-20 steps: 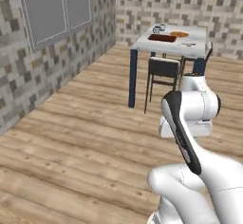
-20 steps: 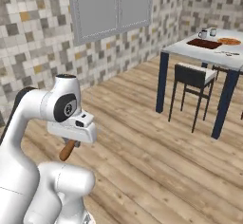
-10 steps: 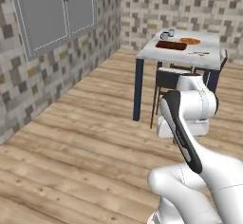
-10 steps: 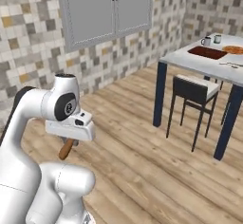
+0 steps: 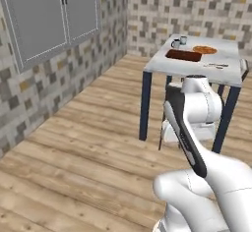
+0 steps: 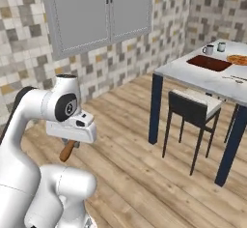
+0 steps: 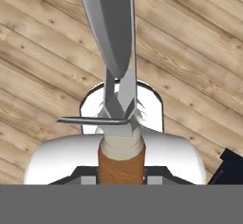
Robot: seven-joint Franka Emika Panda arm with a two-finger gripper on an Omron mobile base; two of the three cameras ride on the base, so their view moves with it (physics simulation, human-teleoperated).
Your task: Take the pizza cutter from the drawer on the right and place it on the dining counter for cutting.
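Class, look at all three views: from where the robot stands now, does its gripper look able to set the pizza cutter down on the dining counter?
Probably not yet. The gripper holds the pizza cutter low beside the robot's body, while the dining counter stands well ahead across open wooden floor, with a chair tucked at its near side.

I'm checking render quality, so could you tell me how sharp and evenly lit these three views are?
Left base view: soft, flat light, no shadow under the dining counter. Right base view: slightly blurred, no glare. Hand view: the pizza cutter looms large, its blade stretched by closeness.
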